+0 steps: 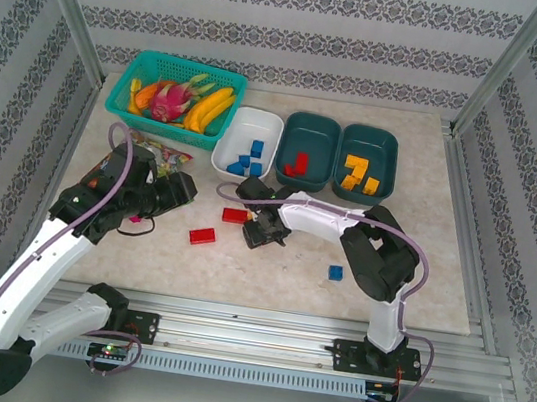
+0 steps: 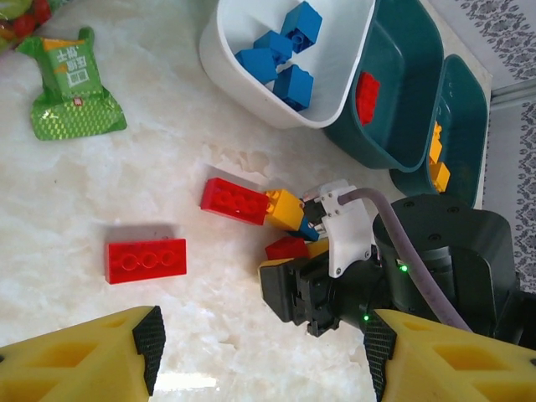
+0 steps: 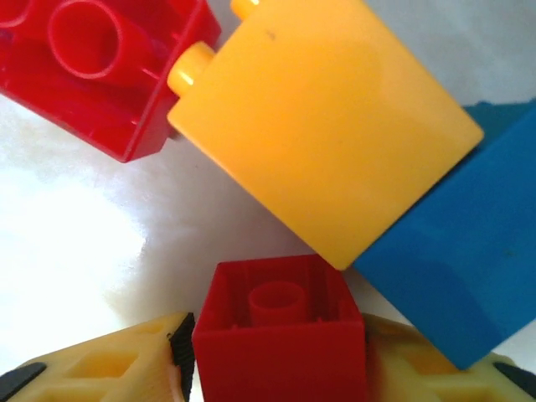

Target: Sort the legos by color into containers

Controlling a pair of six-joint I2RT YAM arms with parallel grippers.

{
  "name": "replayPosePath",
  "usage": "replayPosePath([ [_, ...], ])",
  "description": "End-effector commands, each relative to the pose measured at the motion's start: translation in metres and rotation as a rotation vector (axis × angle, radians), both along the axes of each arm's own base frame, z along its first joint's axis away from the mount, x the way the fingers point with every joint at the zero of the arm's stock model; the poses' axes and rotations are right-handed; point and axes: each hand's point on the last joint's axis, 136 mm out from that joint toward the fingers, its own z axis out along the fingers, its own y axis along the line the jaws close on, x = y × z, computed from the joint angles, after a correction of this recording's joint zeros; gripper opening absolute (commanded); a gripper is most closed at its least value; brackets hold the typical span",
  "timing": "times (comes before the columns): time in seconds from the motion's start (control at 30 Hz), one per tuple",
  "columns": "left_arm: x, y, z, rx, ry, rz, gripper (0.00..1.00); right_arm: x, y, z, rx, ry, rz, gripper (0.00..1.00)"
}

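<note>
Step in hand: pick-up of small red brick (image 3: 280, 335) from cluster mid-table. Right claw (image 1: 264, 231) was closing on it, fingers (image 3: 126, 360) to both sides; yellow brick (image 3: 327, 134) and blue brick (image 3: 469, 260) crowded just beside. Left claw (image 2: 264, 352) hung with jaws apart, empty, near loose red brick (image 2: 146, 260). Next move, likely: straight lift so neighbours were not dragged, carry to middle teal tub (image 1: 320, 138) holding reds, then release.

Top camera: high behind arm bases, looking down over the counter (image 1: 439, 277). Left wrist low and oblique, right wrist extremely close; both share the yellow lego (image 2: 285, 209).
</note>
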Motion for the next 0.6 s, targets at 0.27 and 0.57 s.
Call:
replayPosePath([
  [0.27, 0.015, -0.05, 0.007, -0.111, -0.027, -0.14, 0.67, -0.012, -0.002, 0.063, 0.081, -0.057, -0.024, 0.29],
  [0.57, 0.059, -0.089, 0.034, -0.157, -0.101, -0.168, 0.72, 0.073, -0.058, 0.143, 0.186, -0.2, -0.299, 0.25],
])
